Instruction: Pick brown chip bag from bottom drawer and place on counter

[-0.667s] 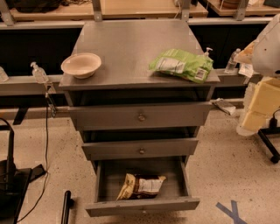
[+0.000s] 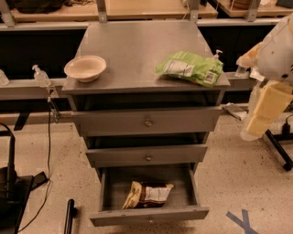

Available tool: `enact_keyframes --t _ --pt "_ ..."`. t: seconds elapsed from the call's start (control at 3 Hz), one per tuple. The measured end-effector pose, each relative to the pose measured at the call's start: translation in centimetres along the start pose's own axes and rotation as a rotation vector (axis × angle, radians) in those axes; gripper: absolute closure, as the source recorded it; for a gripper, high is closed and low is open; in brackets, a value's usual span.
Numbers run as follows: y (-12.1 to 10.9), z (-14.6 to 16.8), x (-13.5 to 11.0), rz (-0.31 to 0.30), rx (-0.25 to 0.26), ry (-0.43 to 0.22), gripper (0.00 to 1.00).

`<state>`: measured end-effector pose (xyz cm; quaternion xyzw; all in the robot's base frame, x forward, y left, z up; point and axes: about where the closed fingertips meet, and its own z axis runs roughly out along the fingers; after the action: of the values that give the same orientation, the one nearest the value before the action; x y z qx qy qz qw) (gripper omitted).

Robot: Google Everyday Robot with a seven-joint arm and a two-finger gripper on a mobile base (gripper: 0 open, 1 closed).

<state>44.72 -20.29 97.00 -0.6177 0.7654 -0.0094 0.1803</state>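
At the foot of the grey drawer cabinet [image 2: 146, 87], the bottom drawer [image 2: 149, 215] stood pulled far out, its box-like grey inside laid bare. The brown chip bag [image 2: 147, 194] lay flat on the drawer floor, near the front and about on the cabinet's centre line. Its cream-yellow end pointed toward the cabinet's left side as seen from the front, and its white label panel faced up. Above it, the middle drawer [image 2: 147, 155] and the top drawer [image 2: 146, 121] each carried a small round knob, with a dark gap showing above each front.

On the cabinet's worktop [image 2: 137, 41] a pale shallow bowl [image 2: 85, 67] stood near the front left corner. A light green bag [image 2: 190, 67] lay near the front right corner, well apart from the bowl.

The gripper [image 2: 256, 121] hung off the cabinet's right side, about level with the top drawer, clear of the cabinet and well apart from the brown chip bag. Whether it was parted or closed could not be told.

A clear pump bottle [image 2: 41, 75] stood on the rail just left of the cabinet. A blue tape cross [image 2: 242, 221] marked the speckled floor to the right of the cabinet's front. A tan wooden bench [image 2: 137, 8] ran behind the cabinet.
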Motion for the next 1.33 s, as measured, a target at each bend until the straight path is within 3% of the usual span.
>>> enact_keyframes --t 0.33,0.67,1.0,1.33 --pt "0.0 4.4 -4.6 -0.067 -0.035 -0.142 0.00" --pt "1.9 9.1 -9.4 -0.114 -0.051 -0.247 0.00" --pt "2.0 11.4 -11.0 -0.119 -0.020 -0.277 0.00" --pt "2.0 12.7 -11.1 -0.122 -0.048 -0.259 0.00"
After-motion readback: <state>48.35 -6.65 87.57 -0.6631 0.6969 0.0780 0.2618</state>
